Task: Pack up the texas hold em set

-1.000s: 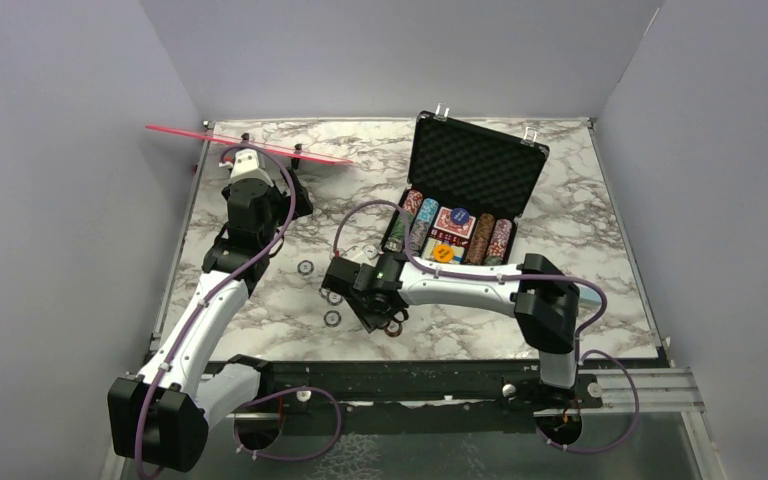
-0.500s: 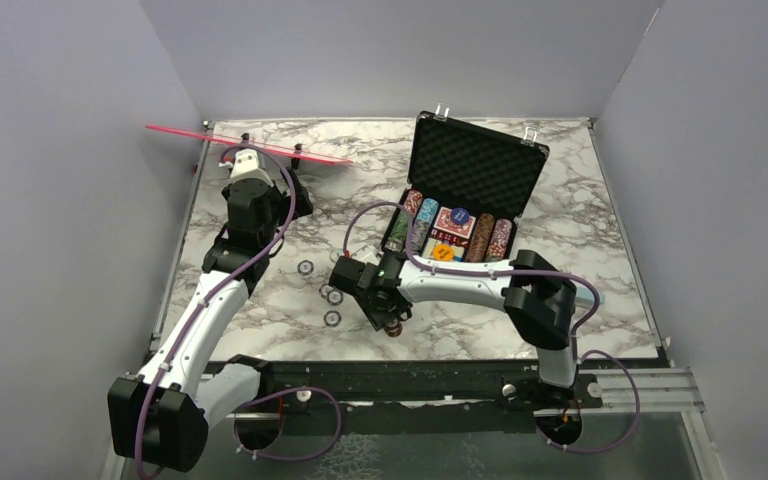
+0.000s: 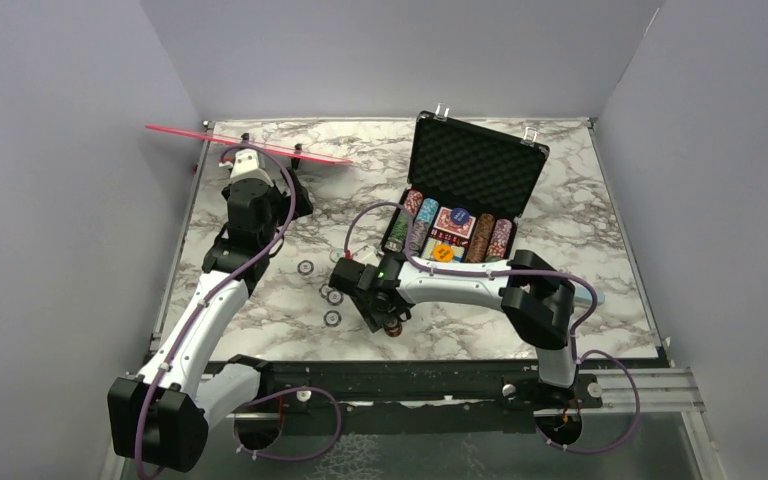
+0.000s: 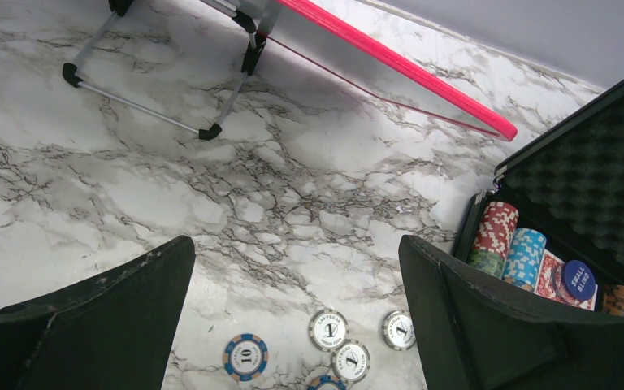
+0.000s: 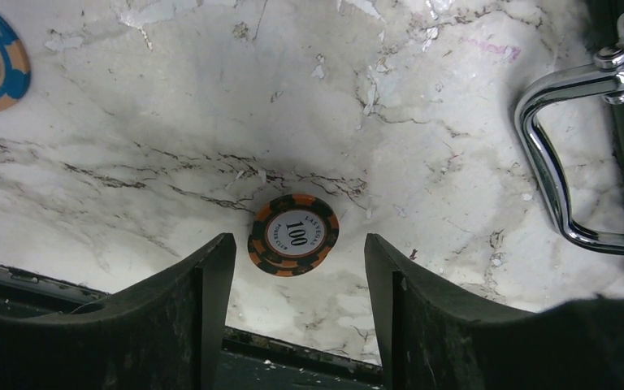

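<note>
The right gripper [image 5: 296,276] has its jaws wide apart on each side of the flat orange 100 chip [image 5: 293,234] in the middle of the wrist view, so a bad pinch could slip and knock it off the table edge [image 5: 309,356] just below, and it would never reach the open briefcase [image 3: 470,170] in the upper right of the top view.

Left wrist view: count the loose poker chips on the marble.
5: 10 chip leftmost; three chips clustered to its right; a cropped chip at bottom edge. More may be hidden.
</note>
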Robot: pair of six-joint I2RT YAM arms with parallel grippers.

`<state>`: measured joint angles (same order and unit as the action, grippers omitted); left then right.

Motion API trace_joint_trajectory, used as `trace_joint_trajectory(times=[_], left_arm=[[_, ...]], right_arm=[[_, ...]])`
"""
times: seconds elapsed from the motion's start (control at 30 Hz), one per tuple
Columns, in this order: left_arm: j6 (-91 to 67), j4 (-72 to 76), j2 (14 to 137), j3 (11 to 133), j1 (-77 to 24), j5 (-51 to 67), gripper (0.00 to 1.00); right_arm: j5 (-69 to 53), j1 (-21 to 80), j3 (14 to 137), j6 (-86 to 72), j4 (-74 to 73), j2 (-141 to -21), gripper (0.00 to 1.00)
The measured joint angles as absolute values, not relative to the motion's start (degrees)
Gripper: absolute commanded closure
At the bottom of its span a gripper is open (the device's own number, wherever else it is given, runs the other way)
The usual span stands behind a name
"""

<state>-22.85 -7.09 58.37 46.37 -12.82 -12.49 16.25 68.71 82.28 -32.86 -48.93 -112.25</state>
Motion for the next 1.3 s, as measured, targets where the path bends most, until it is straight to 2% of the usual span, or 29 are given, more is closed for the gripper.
trace_joint_trajectory(times=[0.2, 0.43, 0.7, 1.1, 1.2, 1.3], left_arm=[[-22.85, -7.09, 58.37, 46.37, -12.82, -12.49, 0.01], [-22.85, -7.09, 58.37, 46.37, -12.82, -12.49, 0.01], [-22.85, -7.09, 58.37, 46.37, -12.82, -12.51, 0.01], [-22.85, -7.07, 58.37, 46.37, -12.82, -12.51, 0.01], [-22.85, -7.09, 58.37, 46.37, -12.82, -12.51, 0.01], [-22.85, -7.09, 58.37, 46.37, -12.82, -12.51, 0.01]], right_arm=[[17.47, 67.09, 81.87, -33.67, -46.48, -112.25, 0.39], [17.34, 63.79, 80.58, -34.04, -44.31, -112.51, 0.52], [16.34, 63.68, 78.63, -33.56, -43.18, -112.57, 0.58], [12.75, 63.68, 77.08, -31.86, -42.70, -111.42, 0.57], [12.75, 63.68, 77.23, -31.46, -43.05, -111.37, 0.54], [12.78, 63.68, 77.43, -31.16, -43.35, -111.18, 0.46]])
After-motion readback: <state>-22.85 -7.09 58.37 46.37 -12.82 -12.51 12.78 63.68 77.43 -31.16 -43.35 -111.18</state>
